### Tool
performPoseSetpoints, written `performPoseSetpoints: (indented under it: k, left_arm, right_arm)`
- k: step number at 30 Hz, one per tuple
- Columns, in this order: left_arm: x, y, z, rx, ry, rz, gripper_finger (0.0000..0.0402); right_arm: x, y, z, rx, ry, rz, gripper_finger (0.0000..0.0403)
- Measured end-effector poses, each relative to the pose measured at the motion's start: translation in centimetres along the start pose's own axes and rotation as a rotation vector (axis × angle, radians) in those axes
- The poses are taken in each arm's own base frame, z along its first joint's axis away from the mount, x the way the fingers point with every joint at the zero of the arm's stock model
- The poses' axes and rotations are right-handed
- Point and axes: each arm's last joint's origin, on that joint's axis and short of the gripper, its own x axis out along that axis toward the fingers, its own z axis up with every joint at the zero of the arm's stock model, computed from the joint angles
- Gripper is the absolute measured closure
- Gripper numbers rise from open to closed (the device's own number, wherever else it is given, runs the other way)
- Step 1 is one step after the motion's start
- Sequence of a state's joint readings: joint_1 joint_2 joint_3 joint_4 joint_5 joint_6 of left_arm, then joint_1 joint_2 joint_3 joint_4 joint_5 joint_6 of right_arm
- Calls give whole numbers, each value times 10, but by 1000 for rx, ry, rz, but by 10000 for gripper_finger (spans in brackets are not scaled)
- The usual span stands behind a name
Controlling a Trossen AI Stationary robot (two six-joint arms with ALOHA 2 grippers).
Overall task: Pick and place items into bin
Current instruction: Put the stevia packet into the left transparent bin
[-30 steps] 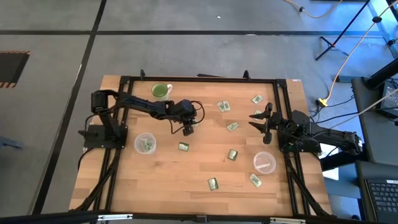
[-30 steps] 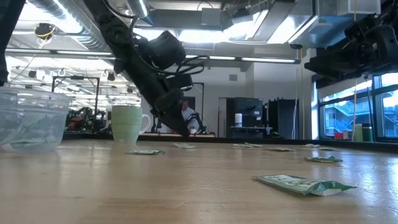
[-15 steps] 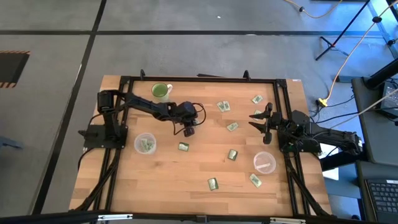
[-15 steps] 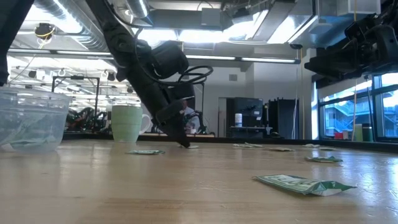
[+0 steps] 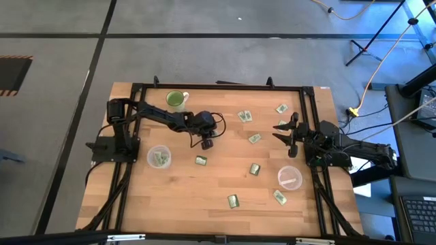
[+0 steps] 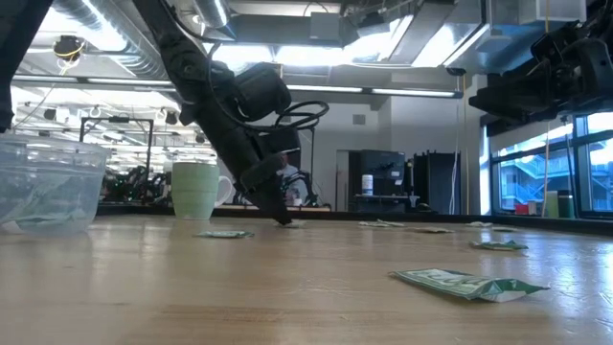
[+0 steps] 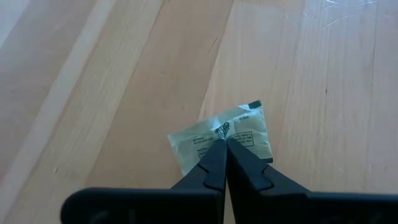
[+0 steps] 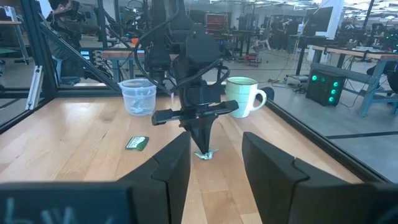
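Observation:
My left gripper (image 5: 206, 143) is down at the table's middle left, its two dark fingers (image 7: 211, 168) shut together on the middle of a green and white packet (image 7: 225, 132) that lies flat on the wood. The low view shows that gripper (image 6: 283, 219) touching the tabletop. Other packets lie loose: one (image 5: 201, 160) just in front of it and several (image 5: 254, 138) to the right. The left clear bin (image 5: 159, 157) holds a few packets. My right gripper (image 5: 289, 132) waits open at the right side, facing the left arm.
A light-green mug (image 5: 176, 100) stands at the back left. A second clear bin (image 5: 289, 177) sits at the front right near more packets (image 5: 279, 197). A black frame (image 5: 218, 87) edges the table. Bare wood (image 5: 184, 197) lies at the front left.
My left gripper came down a little to the table and closed its fingers on the packet. The right arm has not moved.

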State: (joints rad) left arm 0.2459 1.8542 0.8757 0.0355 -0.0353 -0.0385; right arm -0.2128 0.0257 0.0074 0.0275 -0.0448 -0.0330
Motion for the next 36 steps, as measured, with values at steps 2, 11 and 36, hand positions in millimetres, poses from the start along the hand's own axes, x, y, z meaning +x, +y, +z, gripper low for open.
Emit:
performPoseSetpoints:
  k: [2, 11, 36]
  left_arm:
    - [-2, 0, 2, 0, -3, -1, 398]
    - [-41, -2, 34, 3, -38, -16, 400]
    - [-200, -49, 21, -61, -26, -93, 399]
  right_arm:
    - [0, 0, 0, 0, 0, 0, 253]
    - [0, 0, 0, 0, 1, 0, 253]
    - [0, 0, 0, 3, 0, -1, 253]
